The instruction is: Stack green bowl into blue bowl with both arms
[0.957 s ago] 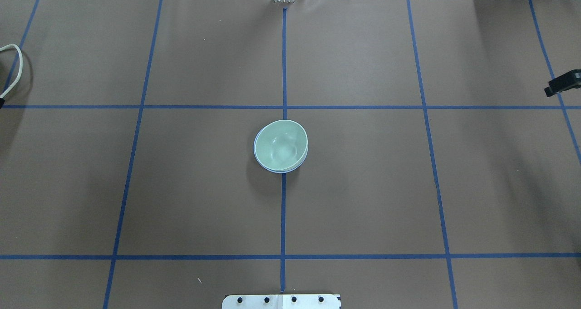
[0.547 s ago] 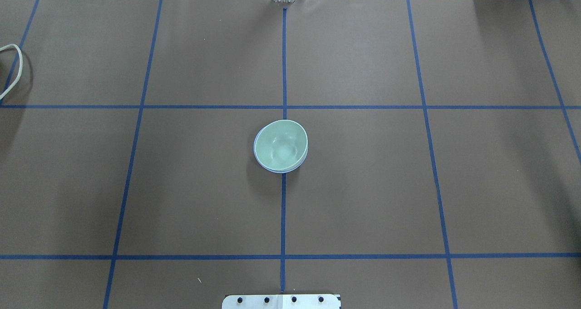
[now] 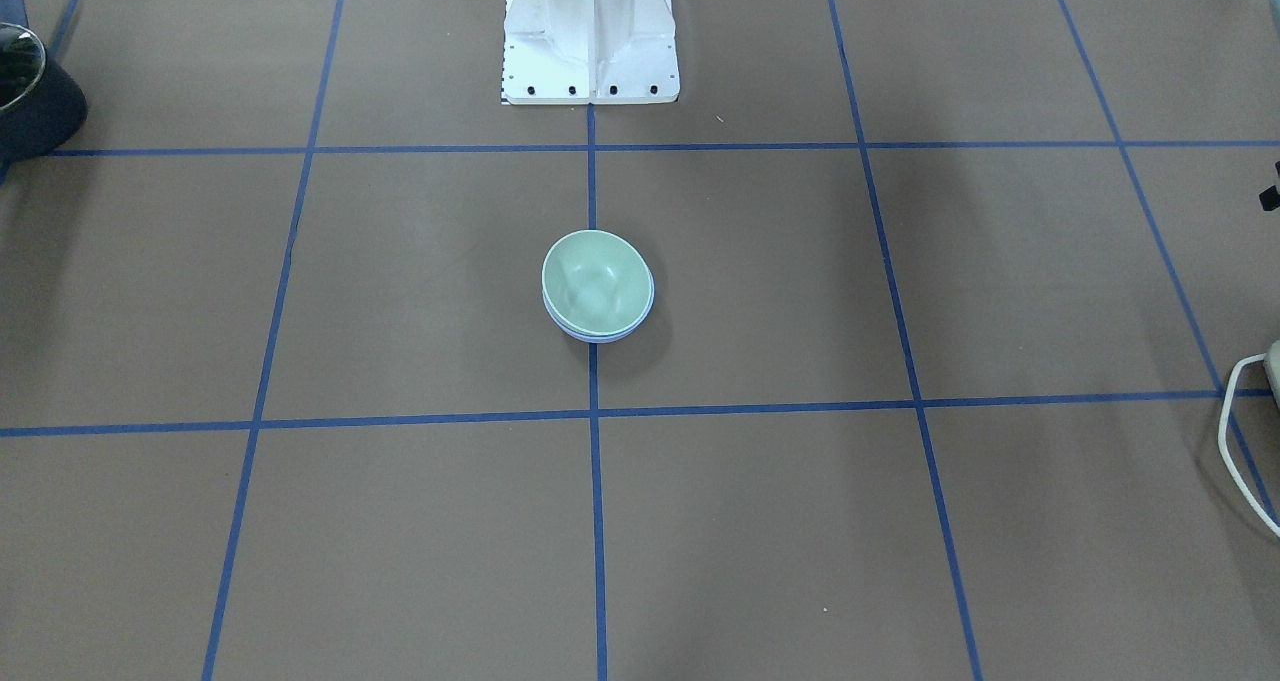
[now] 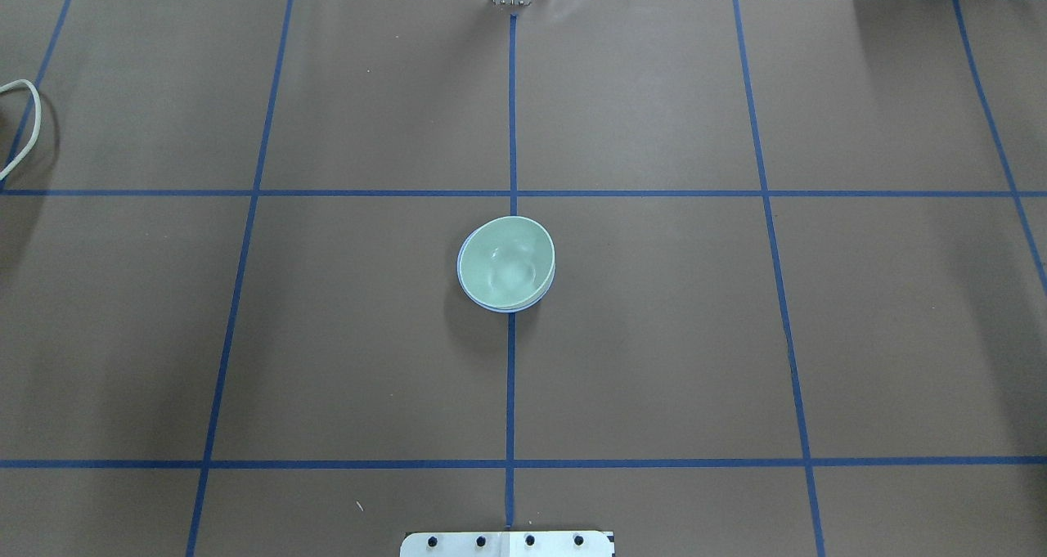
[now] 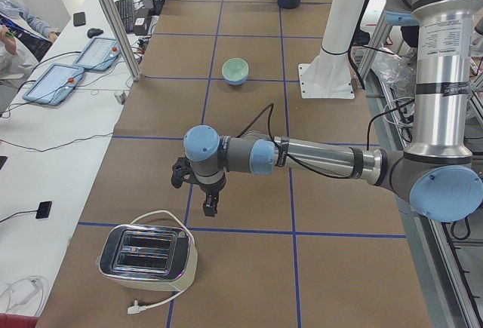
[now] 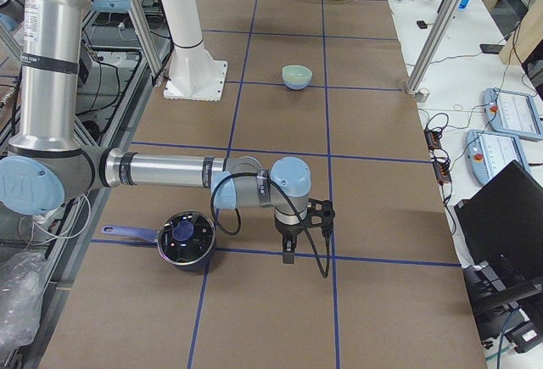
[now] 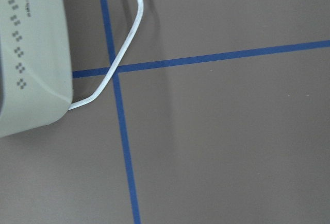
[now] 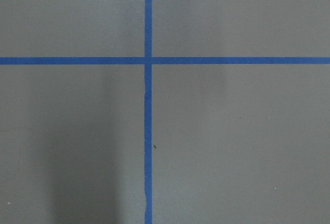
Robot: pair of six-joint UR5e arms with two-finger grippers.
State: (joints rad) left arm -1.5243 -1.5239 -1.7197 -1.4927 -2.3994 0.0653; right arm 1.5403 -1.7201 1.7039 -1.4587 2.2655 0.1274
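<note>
The green bowl [image 4: 507, 261] sits nested inside the blue bowl [image 4: 460, 272] at the table's middle, slightly tilted; only a thin blue rim shows under it. The stack also shows in the front view, green bowl [image 3: 595, 281] in blue bowl [image 3: 600, 337], and far off in both side views [image 5: 235, 70] [image 6: 296, 75]. My left gripper [image 5: 195, 192] hangs over the table's left end near the toaster, far from the bowls. My right gripper [image 6: 299, 237] hangs over the right end beside the pot. I cannot tell whether either is open or shut. Neither holds anything.
A silver toaster [image 5: 147, 260] with a white cable [image 7: 124, 44] stands at the left end. A dark pot [image 6: 185, 239] with a blue handle stands at the right end. The white base pedestal [image 3: 590, 41] is at the robot's side.
The right gripper's tip, seen at the overhead view's right edge one second ago, has withdrawn out of that view. The stacked bowls have not moved.
</note>
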